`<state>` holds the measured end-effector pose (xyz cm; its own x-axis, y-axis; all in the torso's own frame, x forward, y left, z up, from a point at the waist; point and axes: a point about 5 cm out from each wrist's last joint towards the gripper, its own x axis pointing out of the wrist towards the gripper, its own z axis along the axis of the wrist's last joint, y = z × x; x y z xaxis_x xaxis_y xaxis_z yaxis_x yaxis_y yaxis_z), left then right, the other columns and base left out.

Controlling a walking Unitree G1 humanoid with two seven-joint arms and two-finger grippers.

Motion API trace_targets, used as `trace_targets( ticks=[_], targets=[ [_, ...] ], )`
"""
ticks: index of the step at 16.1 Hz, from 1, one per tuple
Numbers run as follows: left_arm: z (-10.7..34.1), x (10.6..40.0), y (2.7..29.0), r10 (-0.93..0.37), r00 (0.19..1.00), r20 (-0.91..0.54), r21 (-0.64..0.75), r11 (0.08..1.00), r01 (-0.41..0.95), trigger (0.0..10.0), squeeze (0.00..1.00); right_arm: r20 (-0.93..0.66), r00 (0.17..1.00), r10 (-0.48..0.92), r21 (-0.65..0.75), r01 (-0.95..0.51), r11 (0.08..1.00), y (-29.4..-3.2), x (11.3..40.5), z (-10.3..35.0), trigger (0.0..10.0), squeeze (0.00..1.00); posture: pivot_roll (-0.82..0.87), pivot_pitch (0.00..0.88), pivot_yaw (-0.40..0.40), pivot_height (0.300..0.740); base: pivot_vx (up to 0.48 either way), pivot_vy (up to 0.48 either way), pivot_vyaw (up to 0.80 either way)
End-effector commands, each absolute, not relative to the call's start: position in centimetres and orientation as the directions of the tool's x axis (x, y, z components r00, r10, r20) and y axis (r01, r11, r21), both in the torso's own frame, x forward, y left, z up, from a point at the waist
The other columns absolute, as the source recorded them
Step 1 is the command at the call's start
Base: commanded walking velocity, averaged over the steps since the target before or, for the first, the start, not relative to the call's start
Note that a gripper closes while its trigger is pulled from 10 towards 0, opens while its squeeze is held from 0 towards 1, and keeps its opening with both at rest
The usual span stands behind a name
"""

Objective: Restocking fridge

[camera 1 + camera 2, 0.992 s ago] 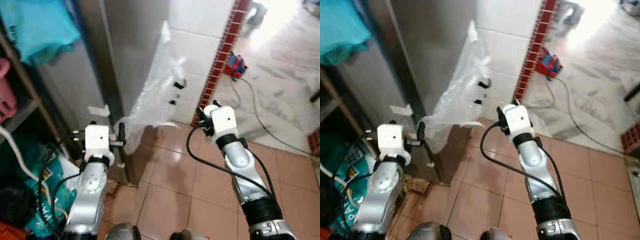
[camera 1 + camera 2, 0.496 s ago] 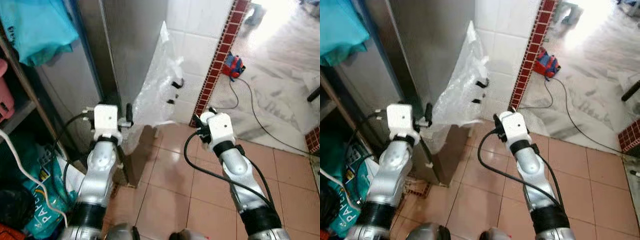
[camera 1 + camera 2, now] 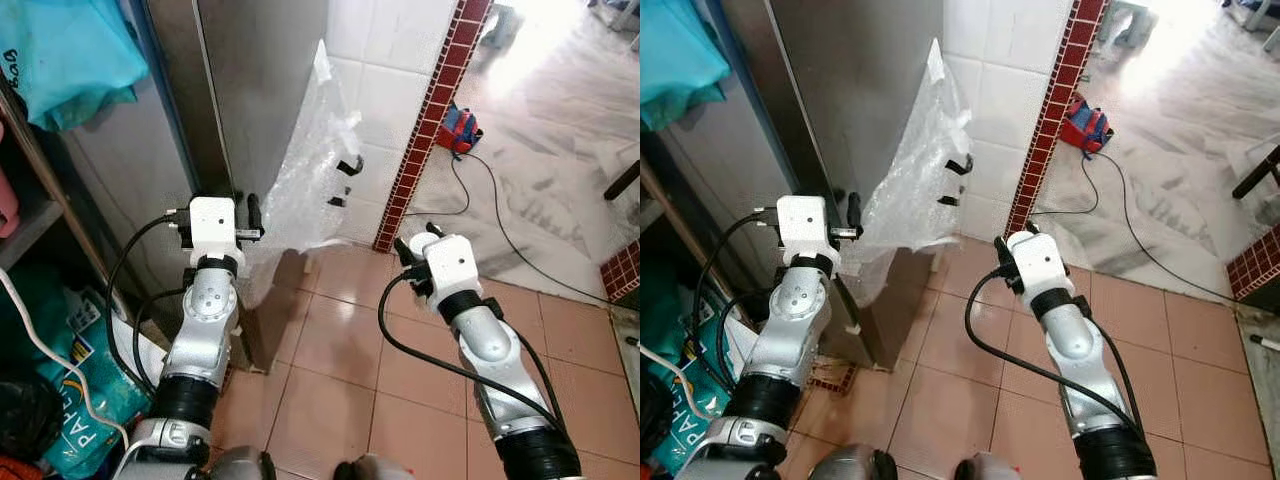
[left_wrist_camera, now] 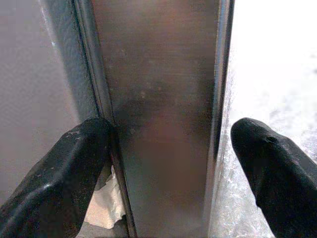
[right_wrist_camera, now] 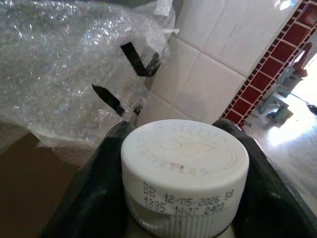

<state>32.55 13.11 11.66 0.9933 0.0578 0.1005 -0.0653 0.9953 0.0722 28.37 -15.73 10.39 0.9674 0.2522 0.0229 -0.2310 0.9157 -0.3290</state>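
Note:
The stainless-steel fridge [image 3: 260, 80] stands shut ahead on the left. My left gripper [image 3: 228, 207] is raised to its front corner and is open. In the left wrist view its fingers [image 4: 64, 168] straddle the steel edge [image 4: 163, 99] without touching it. A dark seam runs beside one finger and bubble wrap lies beside the other. My right gripper [image 3: 415, 243] hovers well above the tiled floor to the right of the fridge. It is shut on a bottle with a white screw cap [image 5: 184, 168], and the bottle's body is hidden.
Bubble wrap [image 3: 310, 170] with black tape hangs off the fridge's side. A shelf with a teal bag [image 3: 70, 50] and floor bags [image 3: 60, 390] crowds the left. A red tile strip [image 3: 430, 120] and a corded red-blue object [image 3: 458, 128] lie beyond the open floor [image 3: 350, 350].
My left gripper has risen and moved forward to the fridge's steel edge. The right gripper has hardly moved and still holds the bottle. The camera has shifted a little.

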Motion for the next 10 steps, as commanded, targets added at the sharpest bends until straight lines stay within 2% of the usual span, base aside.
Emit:
trace_targets(
  ticks=[1,6,9,10],
  targets=[
    [12.0,33.0,13.0,0.061,0.992,0.109,0.065,0.996,-0.068,10.0,0.00,0.046,0.962,0.268,-0.337,-0.238,0.911,-15.6,28.5,11.2,10.0,0.00,-0.01,0.041,-0.070,0.740,0.000,0.000,0.00],
    [11.8,33.6,13.0,0.127,0.987,0.097,0.043,0.990,-0.132,10.0,0.00,0.036,0.960,0.277,-0.339,-0.249,0.907,-15.6,28.5,11.3,10.0,0.00,-0.01,0.037,-0.078,0.740,0.000,0.000,0.00],
    [11.4,34.0,11.5,0.027,0.998,0.063,0.014,1.000,-0.027,10.0,0.00,0.034,0.957,0.287,-0.335,-0.260,0.906,-15.3,28.6,11.3,10.0,0.00,-0.01,0.035,-0.079,0.740,0.000,0.000,0.00],
    [11.3,33.9,10.3,-0.057,0.997,0.055,0.018,0.998,0.056,10.0,0.00,0.031,0.956,0.291,-0.333,-0.265,0.905,-15.3,28.5,11.2,10.0,0.00,-0.01,0.034,-0.078,0.740,0.000,0.000,0.00]
  ],
)
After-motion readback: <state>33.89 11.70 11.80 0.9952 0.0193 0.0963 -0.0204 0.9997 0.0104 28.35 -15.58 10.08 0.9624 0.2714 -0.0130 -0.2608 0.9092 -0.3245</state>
